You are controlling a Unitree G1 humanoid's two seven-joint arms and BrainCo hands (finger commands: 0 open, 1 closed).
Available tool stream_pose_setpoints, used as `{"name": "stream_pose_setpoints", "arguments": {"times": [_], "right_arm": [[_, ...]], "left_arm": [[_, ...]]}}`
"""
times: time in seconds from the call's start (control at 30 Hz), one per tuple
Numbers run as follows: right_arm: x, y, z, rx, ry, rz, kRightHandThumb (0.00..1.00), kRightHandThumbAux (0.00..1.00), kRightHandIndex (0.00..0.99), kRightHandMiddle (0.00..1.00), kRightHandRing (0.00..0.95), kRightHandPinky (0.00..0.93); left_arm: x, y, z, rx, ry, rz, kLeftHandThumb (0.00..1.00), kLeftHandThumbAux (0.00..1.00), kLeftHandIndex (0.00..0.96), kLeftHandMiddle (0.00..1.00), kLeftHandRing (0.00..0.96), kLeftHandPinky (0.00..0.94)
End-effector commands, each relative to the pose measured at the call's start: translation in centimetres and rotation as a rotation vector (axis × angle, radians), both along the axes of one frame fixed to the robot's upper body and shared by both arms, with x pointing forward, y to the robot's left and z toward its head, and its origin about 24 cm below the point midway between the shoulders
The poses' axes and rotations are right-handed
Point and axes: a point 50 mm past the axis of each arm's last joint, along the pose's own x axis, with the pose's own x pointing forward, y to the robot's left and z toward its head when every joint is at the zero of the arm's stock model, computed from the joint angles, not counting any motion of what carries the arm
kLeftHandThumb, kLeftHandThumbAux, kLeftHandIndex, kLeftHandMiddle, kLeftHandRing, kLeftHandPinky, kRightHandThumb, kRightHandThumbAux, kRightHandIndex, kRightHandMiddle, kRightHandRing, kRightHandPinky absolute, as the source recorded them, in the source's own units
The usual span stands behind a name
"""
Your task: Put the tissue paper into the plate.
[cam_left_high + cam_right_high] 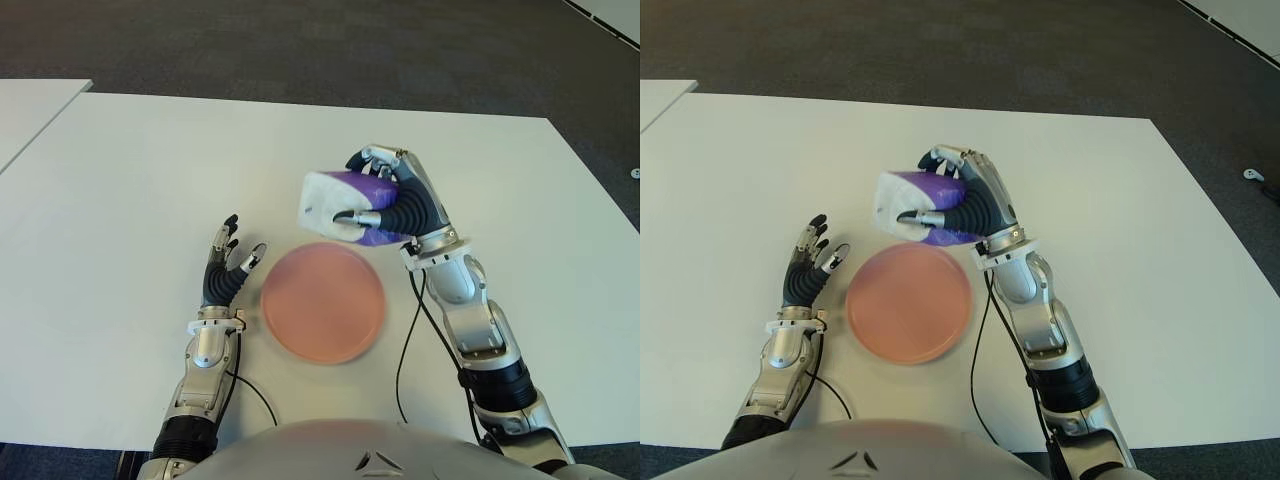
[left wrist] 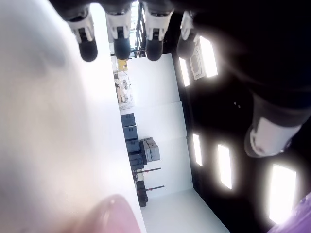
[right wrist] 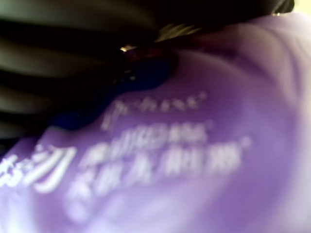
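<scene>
While right robot hand [image 1: 385,205] clenches soft purple-white tissue pack [image 1: 335,205] — left robot hand [image 1: 228,262] released beside round pink plate [image 1: 323,301].

white table [image 1: 150,180] | dark grey carpet floor [image 1: 300,45] | second table [image 1: 30,105] at left

The desk [image 1: 120,200] is presenting a smooth, matt white top. The plate [image 1: 324,301] is showing as smooth pink plastic with a dull, satin finish. The tissue paper [image 1: 335,205] is sitting in a soft, glossy purple-and-white plastic wrap, creasing where the right hand [image 1: 395,200] is pressing it; printed lettering is showing on the film in the right wrist view. Both hands are displaying silver metallic shells and black rubbery fingers [image 1: 372,217]; the left hand [image 1: 228,265] is looking the same. The floor [image 1: 300,40] is appearing as dark, rough carpet.
</scene>
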Motion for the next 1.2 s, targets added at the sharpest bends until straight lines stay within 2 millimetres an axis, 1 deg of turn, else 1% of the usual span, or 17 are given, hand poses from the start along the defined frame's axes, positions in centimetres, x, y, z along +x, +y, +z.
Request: {"name": "stream_pose_setpoints", "arguments": {"times": [0.03,0.27,0.4,0.5,0.7,0.9,1.1,1.2], "right_arm": [[-0.8,0.3,-1.5,-0.129,0.058,0.121,0.856,0.677,0.399,0.540,0.865,0.861],[-1.4,1.0,-2.1,-0.205,0.085,0.228,0.856,0.677,0.401,0.543,0.862,0.863],[-2.8,2.0,-3.3,-0.220,0.101,0.288,0.856,0.677,0.401,0.544,0.861,0.865],[-3.0,2.1,-3.3,-0.227,0.096,0.321,0.855,0.677,0.400,0.542,0.856,0.853],[-2.9,2.3,-3.4,-0.242,0.101,0.342,0.854,0.678,0.398,0.538,0.842,0.827],[-2.2,2.3,-3.9,-0.271,0.126,0.326,0.853,0.678,0.398,0.535,0.827,0.816],[-1.0,1.6,-4.9,-0.289,0.116,0.262,0.853,0.678,0.397,0.537,0.830,0.837],[-1.0,1.6,-4.9,-0.283,0.105,0.248,0.853,0.678,0.397,0.539,0.834,0.846]], "left_arm": [[-0.3,0.0,-0.8,0.015,0.048,-0.007,0.000,0.514,0.000,0.000,0.000,0.000],[-0.3,0.0,-0.8,0.016,0.051,-0.014,0.000,0.530,0.000,0.000,0.000,0.000],[-0.3,0.0,-0.8,0.014,0.050,-0.016,0.000,0.537,0.000,0.000,0.000,0.000],[-0.2,0.1,-0.8,0.011,0.053,-0.010,0.000,0.544,0.000,0.000,0.000,0.000],[-0.2,0.0,-1.0,0.011,0.055,0.002,0.000,0.543,0.000,0.000,0.000,0.000],[-0.2,0.0,-1.0,0.014,0.054,-0.003,0.000,0.537,0.000,0.000,0.000,0.000],[-0.2,0.0,-0.9,0.009,0.047,-0.001,0.000,0.543,0.000,0.000,0.000,0.000],[-0.3,0.0,-0.9,0.008,0.047,0.000,0.000,0.547,0.000,0.000,0.000,0.000]]}}
